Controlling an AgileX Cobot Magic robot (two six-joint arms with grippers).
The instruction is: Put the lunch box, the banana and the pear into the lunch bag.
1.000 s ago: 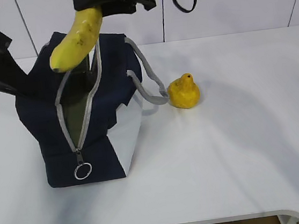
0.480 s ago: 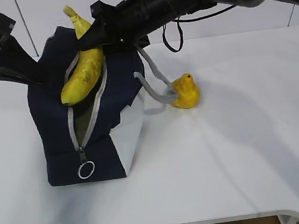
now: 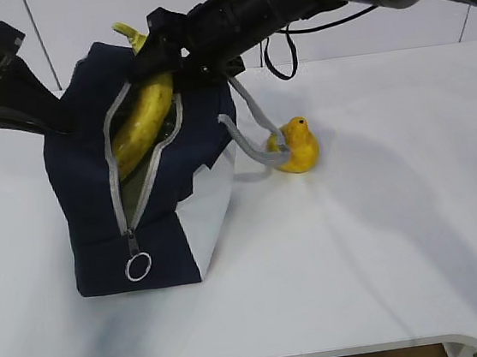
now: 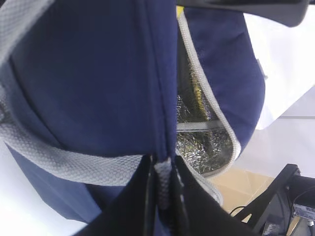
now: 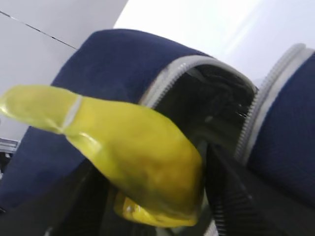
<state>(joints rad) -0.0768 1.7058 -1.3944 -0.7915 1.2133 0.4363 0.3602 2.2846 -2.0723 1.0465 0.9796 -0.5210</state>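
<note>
Now banana (image 3: 141,116) went halfway into lunch bag (image 3: 90,238) mouth. Right gripper (image 3: 156,57) jaws beside banana top; could not tell if gripping. Left gripper (image 4: 160,183) pinched bag edge. Pear (image 3: 293,146) sat right of bag, touching rope handle. Next: let banana drop, fetch pear.

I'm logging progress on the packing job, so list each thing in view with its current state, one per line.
lunch bag: upright, zipper open, held open at its rim.
banana: partly inside the bag opening, stem end sticking out.
pear: on the table beside the bag, not packed.
left gripper: shut on the bag's edge.
right gripper: over the bag's opening at the banana; grip unclear.
</note>
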